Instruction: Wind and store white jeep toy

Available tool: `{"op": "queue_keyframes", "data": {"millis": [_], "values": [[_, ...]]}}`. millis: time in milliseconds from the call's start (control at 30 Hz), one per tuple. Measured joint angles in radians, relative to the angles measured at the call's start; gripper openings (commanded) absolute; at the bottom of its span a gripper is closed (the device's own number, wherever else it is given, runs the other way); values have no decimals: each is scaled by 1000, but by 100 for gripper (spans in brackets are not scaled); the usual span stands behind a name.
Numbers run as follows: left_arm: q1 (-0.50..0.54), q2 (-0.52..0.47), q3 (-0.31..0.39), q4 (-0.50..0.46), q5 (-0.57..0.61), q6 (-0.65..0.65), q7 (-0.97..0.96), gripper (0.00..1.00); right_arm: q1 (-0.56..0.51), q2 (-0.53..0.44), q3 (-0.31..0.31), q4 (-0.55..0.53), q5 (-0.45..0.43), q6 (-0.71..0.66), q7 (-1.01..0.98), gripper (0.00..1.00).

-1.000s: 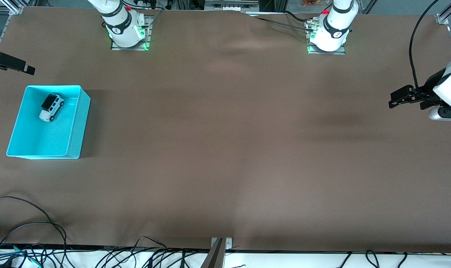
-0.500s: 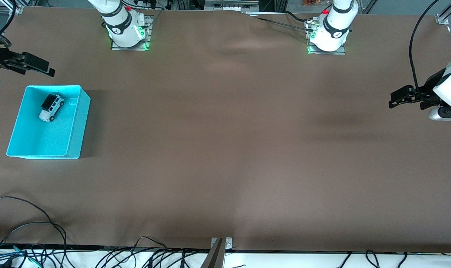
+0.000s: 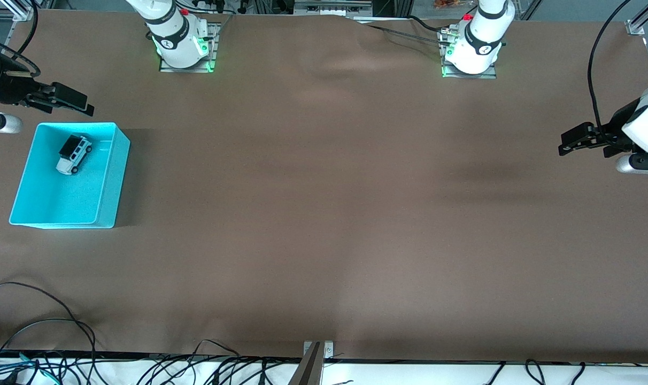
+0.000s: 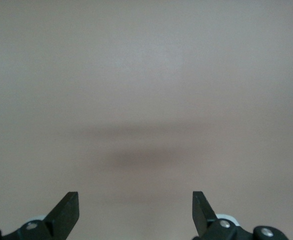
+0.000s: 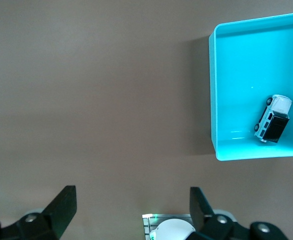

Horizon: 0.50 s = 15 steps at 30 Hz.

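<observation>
The white jeep toy [image 3: 74, 154] with a black roof lies inside the turquoise bin [image 3: 118, 176] at the right arm's end of the table; it also shows in the right wrist view [image 5: 272, 119], in the bin [image 5: 214, 100]. My right gripper [image 3: 81, 104] is open and empty, up in the air just beside the bin's rim that is farthest from the front camera; its jaws [image 5: 131, 205] stand wide apart. My left gripper [image 3: 570, 143] is open and empty over bare table at the left arm's end; its jaws [image 4: 135, 210] stand wide apart.
The brown table [image 3: 324, 214] is bare apart from the bin. The two arm bases [image 3: 182, 45] [image 3: 471, 51] stand at the table edge farthest from the front camera. Cables [image 3: 62, 342] lie along the near edge.
My right gripper has moved in from the table's end toward the middle and slightly down the front view, beside the bin's rim. The left arm and the jeep have not moved.
</observation>
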Motion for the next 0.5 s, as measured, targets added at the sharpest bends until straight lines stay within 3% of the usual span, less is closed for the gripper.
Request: {"op": "queue_keyframes", "data": {"millis": [500], "values": [[0, 3, 0, 0, 0, 0, 0, 100, 32, -4, 46, -12, -91, 1, 3, 100]]}}
